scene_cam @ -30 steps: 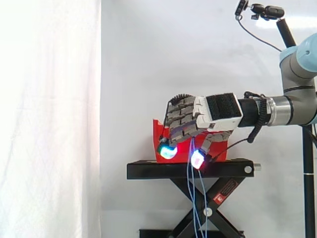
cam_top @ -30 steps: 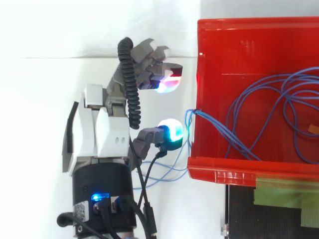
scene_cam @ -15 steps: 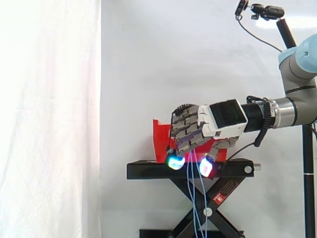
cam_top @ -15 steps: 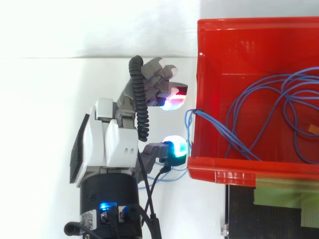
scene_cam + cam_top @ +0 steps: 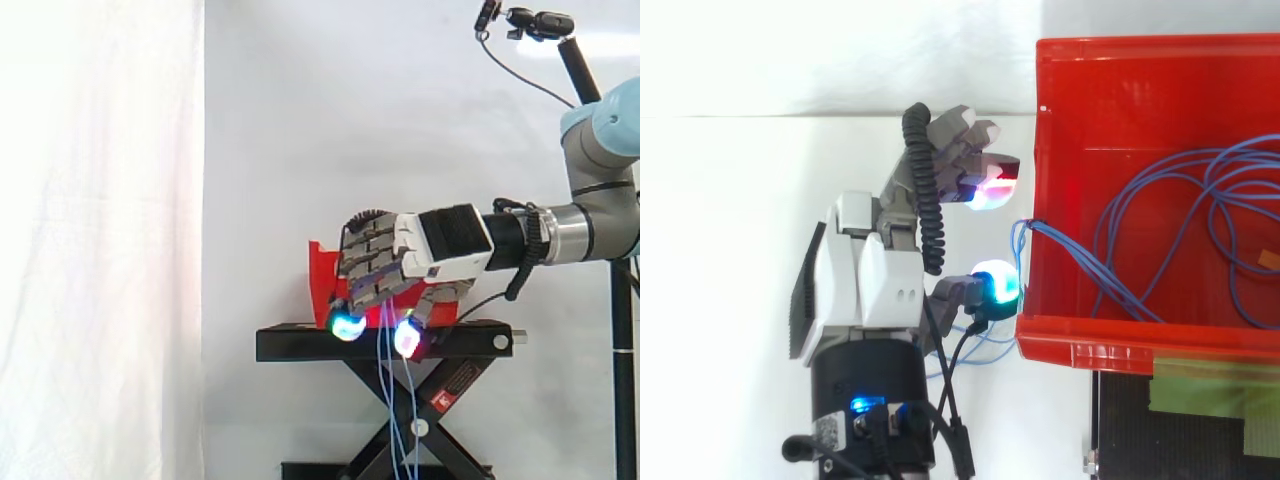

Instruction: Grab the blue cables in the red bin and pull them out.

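The hand [image 5: 875,290] hovers just outside the red bin [image 5: 1110,340], where the blue cables [image 5: 1026,235] drape over the wall and hang down beside it; its grip cannot be determined.

Probably a robotics lab: white curtain [image 5: 100,240] backdrop, black scissor-lift stand [image 5: 385,345], mounted camera [image 5: 540,22] at one o'clock.

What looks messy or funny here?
The blue cables spill over the side wall of the red bin and dangle down past the black stand, right beside the hand. The rest lie tangled inside the bin.
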`<move>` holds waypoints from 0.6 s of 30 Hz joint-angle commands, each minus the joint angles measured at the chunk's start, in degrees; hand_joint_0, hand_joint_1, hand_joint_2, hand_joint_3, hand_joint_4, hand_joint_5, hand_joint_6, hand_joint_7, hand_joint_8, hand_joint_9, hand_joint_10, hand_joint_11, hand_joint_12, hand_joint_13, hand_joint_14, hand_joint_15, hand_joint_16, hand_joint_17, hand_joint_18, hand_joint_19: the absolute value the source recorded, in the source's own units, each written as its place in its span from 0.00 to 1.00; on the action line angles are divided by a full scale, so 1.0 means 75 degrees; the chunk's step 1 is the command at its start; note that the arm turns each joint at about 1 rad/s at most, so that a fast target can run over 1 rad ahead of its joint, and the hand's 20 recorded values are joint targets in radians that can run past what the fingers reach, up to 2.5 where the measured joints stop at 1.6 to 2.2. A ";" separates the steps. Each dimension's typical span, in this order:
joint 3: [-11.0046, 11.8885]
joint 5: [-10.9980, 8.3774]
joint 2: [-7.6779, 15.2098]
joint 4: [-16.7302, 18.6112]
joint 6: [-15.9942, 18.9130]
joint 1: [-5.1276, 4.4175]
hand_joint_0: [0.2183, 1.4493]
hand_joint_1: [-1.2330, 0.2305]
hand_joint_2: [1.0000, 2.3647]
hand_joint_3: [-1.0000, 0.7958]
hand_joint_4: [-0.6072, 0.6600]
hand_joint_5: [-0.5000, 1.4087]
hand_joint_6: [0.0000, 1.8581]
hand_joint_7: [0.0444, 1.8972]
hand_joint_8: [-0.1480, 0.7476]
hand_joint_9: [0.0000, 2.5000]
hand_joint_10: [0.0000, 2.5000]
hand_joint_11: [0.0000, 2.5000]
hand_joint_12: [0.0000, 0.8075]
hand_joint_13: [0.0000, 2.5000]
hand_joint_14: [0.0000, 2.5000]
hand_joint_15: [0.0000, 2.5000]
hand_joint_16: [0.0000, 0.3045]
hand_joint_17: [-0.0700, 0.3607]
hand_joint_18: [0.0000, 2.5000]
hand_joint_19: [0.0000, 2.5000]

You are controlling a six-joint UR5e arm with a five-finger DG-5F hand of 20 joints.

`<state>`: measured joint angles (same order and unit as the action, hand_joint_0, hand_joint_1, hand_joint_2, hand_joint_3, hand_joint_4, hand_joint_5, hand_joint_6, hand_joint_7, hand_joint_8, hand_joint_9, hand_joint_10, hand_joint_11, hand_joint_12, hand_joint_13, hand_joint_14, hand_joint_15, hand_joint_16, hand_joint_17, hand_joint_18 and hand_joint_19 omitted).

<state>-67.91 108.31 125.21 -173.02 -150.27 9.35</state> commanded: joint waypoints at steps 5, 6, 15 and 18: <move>-0.0004 0.0067 0.0098 0.0218 0.0015 0.0019 0.41 0.16 0.00 0.00 0.52 0.67 0.01 0.35 0.43 0.35 0.01 0.32 0.42 0.27 0.01 0.19 0.16 0.41 0.20 0.18; 0.0008 0.0067 0.0098 0.0218 0.0015 0.0019 0.41 0.17 0.00 0.00 0.53 0.67 0.01 0.35 0.43 0.35 0.01 0.32 0.42 0.27 0.01 0.19 0.16 0.42 0.20 0.18; 0.0008 0.0137 0.0086 0.0030 0.0015 0.0043 0.40 0.17 0.00 0.00 0.54 0.67 0.01 0.35 0.43 0.35 0.01 0.32 0.42 0.27 0.01 0.19 0.16 0.42 0.20 0.18; 0.0008 0.0161 0.0098 -0.0157 0.0015 0.0043 0.40 0.17 0.00 0.00 0.54 0.67 0.01 0.34 0.43 0.35 0.01 0.32 0.42 0.27 0.01 0.19 0.16 0.42 0.20 0.18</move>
<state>-67.87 109.23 125.92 -172.82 -150.16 9.66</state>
